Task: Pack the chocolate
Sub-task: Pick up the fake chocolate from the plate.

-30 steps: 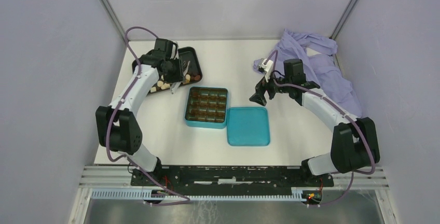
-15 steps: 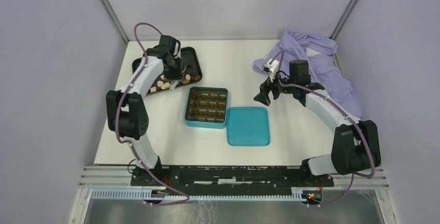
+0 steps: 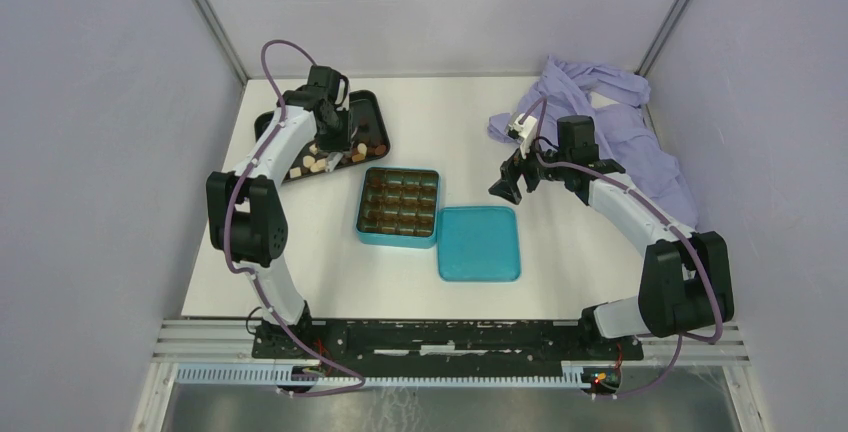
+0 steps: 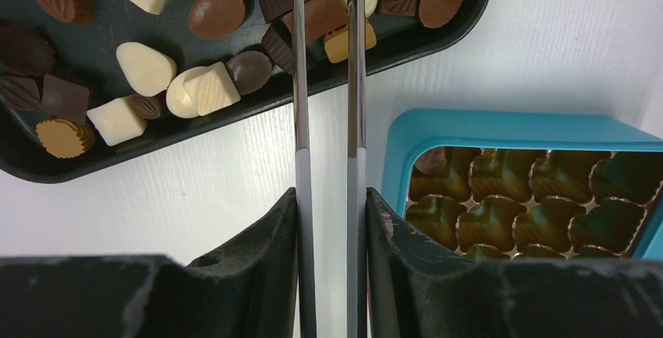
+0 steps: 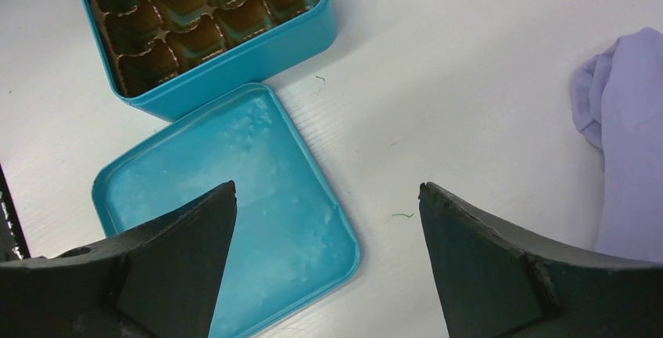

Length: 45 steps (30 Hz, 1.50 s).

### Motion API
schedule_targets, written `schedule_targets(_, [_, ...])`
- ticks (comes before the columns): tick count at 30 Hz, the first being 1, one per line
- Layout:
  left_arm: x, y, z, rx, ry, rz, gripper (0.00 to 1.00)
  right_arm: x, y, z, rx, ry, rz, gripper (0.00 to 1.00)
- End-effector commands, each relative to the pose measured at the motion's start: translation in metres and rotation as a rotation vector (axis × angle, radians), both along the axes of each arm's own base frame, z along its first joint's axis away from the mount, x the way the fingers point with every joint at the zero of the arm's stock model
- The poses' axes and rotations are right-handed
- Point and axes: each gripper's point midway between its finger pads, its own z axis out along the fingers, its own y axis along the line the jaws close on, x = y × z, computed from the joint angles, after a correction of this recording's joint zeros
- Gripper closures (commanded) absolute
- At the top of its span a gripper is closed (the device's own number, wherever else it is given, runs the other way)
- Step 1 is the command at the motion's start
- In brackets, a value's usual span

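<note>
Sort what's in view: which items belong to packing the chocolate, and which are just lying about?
Job:
chocolate
black tray holding it
teal box with grid insert
teal lid
tweezers

Lying about:
purple cloth
tiny green specks on the table

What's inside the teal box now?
In the box: the brown insert with one chocolate in a corner cup, its other cups empty where visible.
</note>
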Motion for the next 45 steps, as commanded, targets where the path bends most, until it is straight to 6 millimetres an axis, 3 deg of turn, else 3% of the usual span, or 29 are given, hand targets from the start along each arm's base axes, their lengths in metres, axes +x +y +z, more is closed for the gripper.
schedule_targets(1, [0.009,0.008,0.029,0.039,-0.080,-0.027,0.61,0.002,0.001,0.002,0.012,-0.013,0.018,0.07])
schedule_targets(24, [0.009,0.014,0.031,0.050,-0.083,-0.006,0.61,0.000,0.002,0.001,0.020,-0.007,0.022,0.08])
schedule_targets(35, [0.008,0.011,0.053,0.002,-0.140,0.058,0.61,0.000,0.004,0.000,0.025,-0.001,0.026,0.07])
schedule_targets(45, [0.004,0.014,0.043,-0.012,-0.116,0.169,0.61,-0.001,0.005,0.000,0.032,0.003,0.029,0.07])
